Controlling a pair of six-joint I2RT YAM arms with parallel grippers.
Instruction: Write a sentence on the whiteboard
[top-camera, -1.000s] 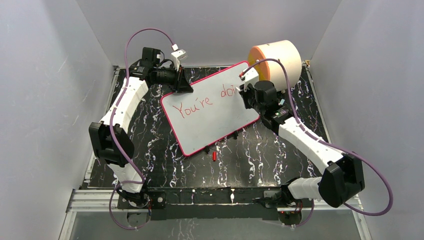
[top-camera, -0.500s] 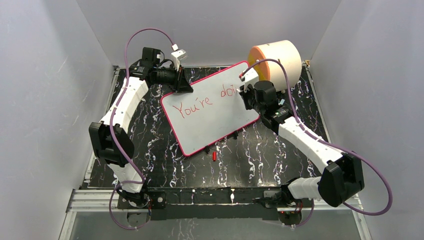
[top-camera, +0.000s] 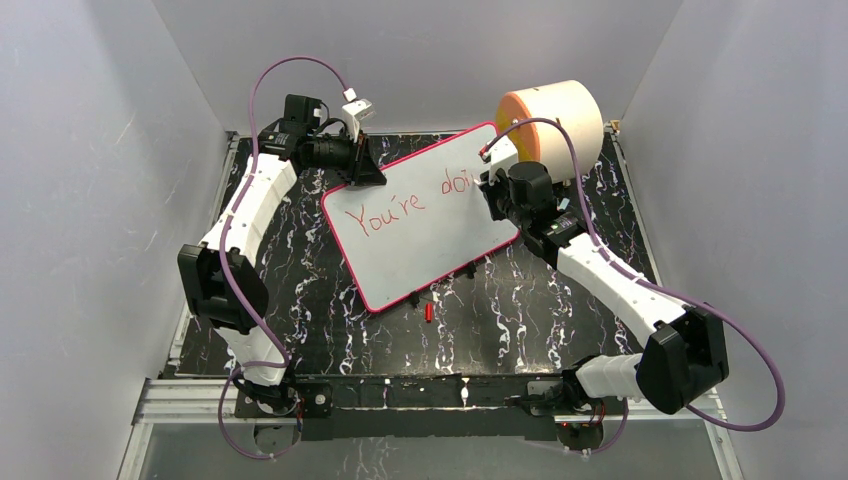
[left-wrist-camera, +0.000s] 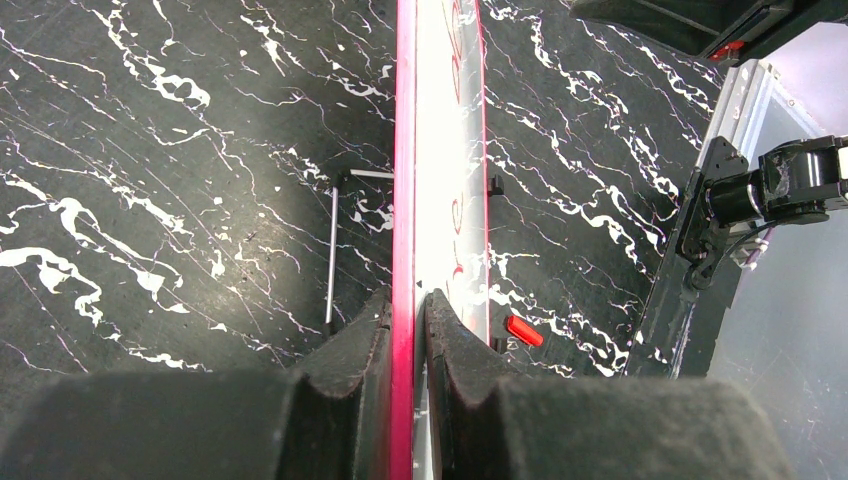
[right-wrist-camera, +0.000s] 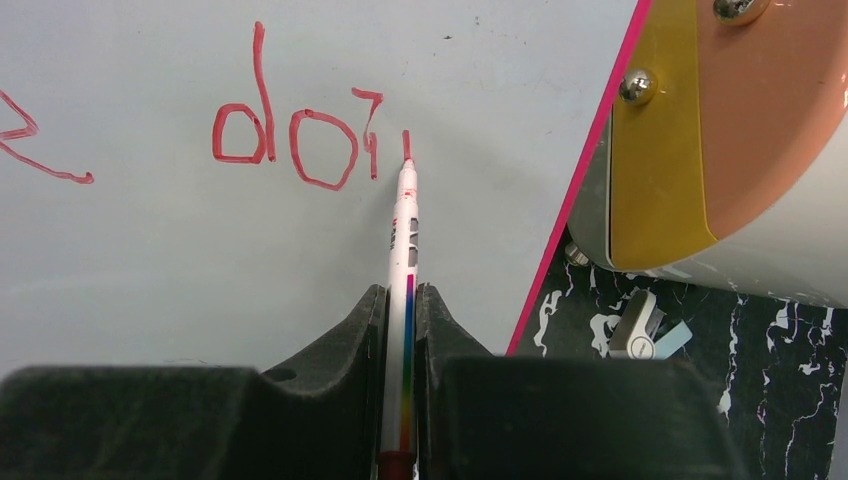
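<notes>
Marker (right-wrist-camera: 404, 250) near whiteboard (top-camera: 420, 240) edge; left claw (left-wrist-camera: 408, 300) clamps top edge.

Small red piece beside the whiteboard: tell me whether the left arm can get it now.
Probably not: the left gripper is shut on the whiteboard, so it would have to let go first to reach the small red piece.

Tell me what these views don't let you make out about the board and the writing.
- Top external: the red handwritten lettering past "doi" is hidden behind the right pincer.
- Left wrist: the pink-framed white board shows edge-on, writing unreadable.
- Right wrist: "You're" is cut off by the left edge.
</notes>
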